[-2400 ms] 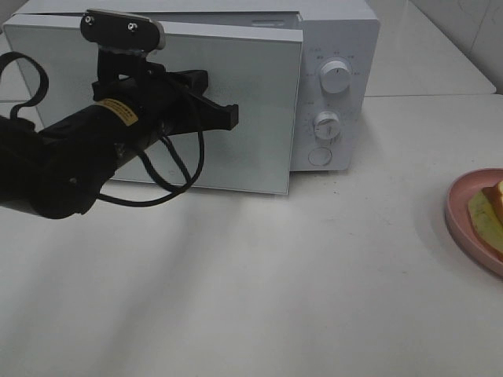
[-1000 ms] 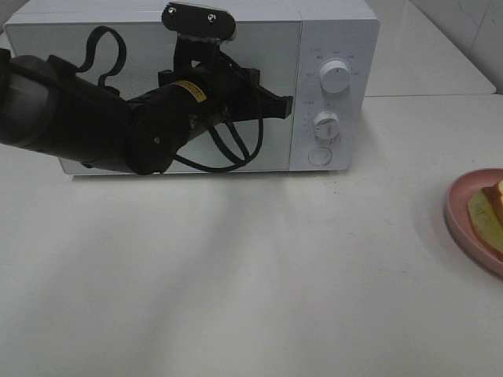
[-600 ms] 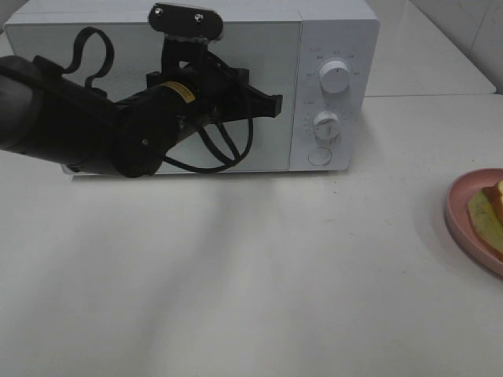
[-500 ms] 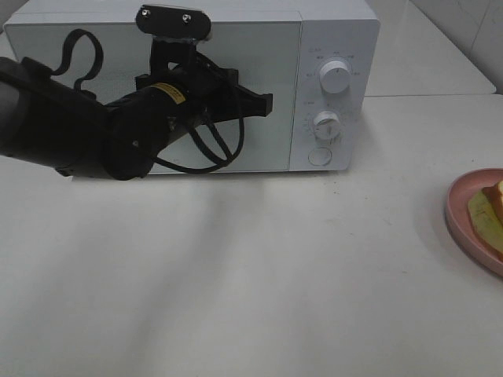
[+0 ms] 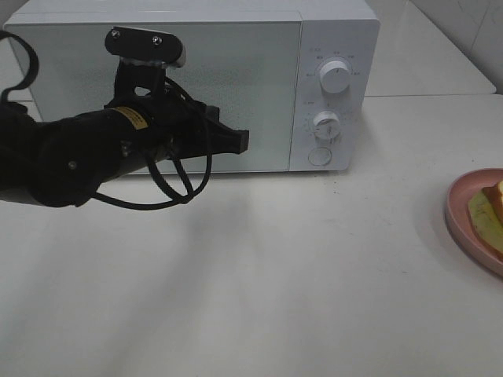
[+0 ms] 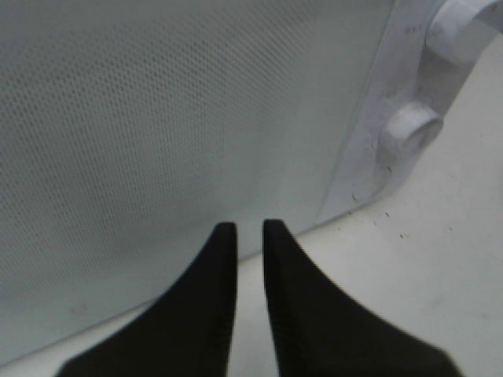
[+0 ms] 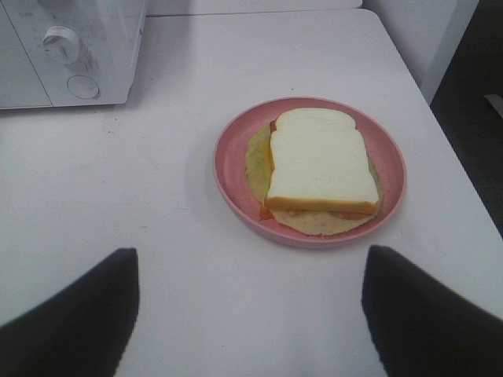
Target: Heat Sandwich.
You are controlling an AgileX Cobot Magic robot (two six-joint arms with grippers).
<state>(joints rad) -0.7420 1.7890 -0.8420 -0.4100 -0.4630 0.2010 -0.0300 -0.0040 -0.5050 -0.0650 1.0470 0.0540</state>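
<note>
Left gripper (image 6: 248,236) hangs just in front of the microwave (image 5: 236,47), pointing at the closed door (image 5: 212,86); its two black fingers stand nearly together with only a thin slit between them, clamped on nothing. Off to its right side sit the upper knob (image 5: 335,77), the lower knob (image 5: 326,124) and the round button (image 5: 320,156).

Right gripper (image 7: 250,314) hovers over the counter (image 5: 259,275) with its fingers spread wide and nothing between them. Just ahead of it lies the pink plate (image 7: 228,169), and on that the sandwich (image 7: 318,161): a slice of white bread on top, orange and yellow-green filling showing at the sides.

The sandwich looks light, soft and easily crushed, and its layers would likely slide apart if pinched. My judgement is that taking the stiff plate by its raised rim, on the side nearest the right gripper, is safer than touching the bread.

The plate sits near the counter's far right edge, with a dark drop beyond it. Between plate and microwave the counter is bare, giving open room. The door is shut, so it must be opened first.
</note>
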